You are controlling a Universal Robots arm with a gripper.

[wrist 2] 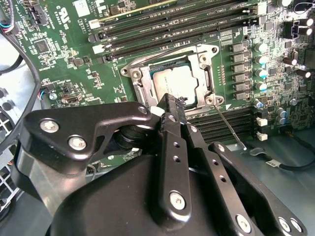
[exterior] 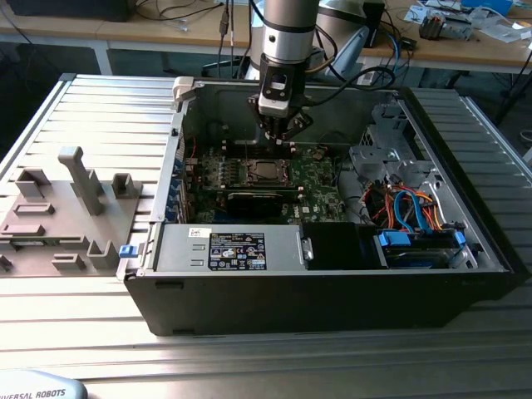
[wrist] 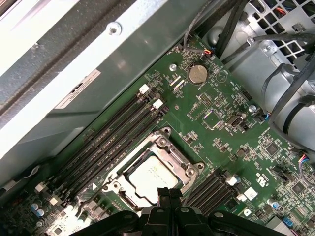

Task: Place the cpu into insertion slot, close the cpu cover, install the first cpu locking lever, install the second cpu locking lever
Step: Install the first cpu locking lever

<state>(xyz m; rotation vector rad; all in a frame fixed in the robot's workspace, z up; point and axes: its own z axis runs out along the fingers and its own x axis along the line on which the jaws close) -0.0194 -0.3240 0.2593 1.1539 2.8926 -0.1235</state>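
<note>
The cpu (wrist 2: 172, 80) (wrist: 149, 176) lies flat in the insertion slot (exterior: 264, 172) on the green motherboard, its silver-grey top showing. The cpu cover (wrist 2: 141, 83) (wrist: 170, 150), a silver frame, lies down around it. A thin metal locking lever (wrist 2: 230, 127) sticks out from one socket corner across the black memory slots, unlatched. My gripper (wrist 2: 173, 101) (wrist: 170, 192) (exterior: 278, 133) hovers just above the socket's edge with its black fingers pressed together, shut on nothing I can see.
The open computer case (exterior: 465, 274) walls in the work area. Long black memory slots (wrist 2: 187, 22) (wrist: 113, 137) run beside the socket. Cable bundles (exterior: 407, 208) fill the exterior view's right; grey fixtures (exterior: 75, 199) stand outside at its left.
</note>
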